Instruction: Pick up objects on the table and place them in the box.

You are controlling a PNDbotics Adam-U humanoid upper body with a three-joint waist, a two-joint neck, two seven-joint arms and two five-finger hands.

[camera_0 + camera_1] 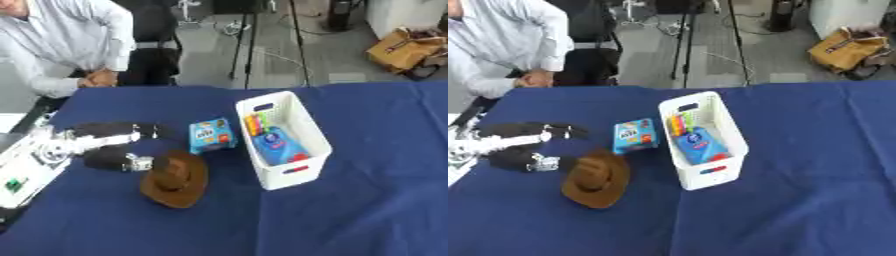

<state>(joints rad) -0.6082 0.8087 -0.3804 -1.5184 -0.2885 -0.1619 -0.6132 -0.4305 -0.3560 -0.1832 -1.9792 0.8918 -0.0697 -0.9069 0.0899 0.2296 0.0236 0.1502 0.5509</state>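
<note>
A brown cowboy hat (176,179) lies on the blue table, left of a white box (282,138). The box holds a blue packet (278,145) and some colourful things (255,123) at its far end. A small blue box with a printed face (211,135) sits between the hat and the white box. My left hand (118,145) is just left of the hat, fingers stretched toward the small blue box and thumb (131,162) near the hat's brim, open and holding nothing. My right hand shows in neither view.
The blue cloth (376,200) covers the table, with wide bare cloth to the right of and in front of the white box. A person sits at the far left edge with hands clasped behind the table's far edge. A brown bag (402,50) lies on the floor beyond.
</note>
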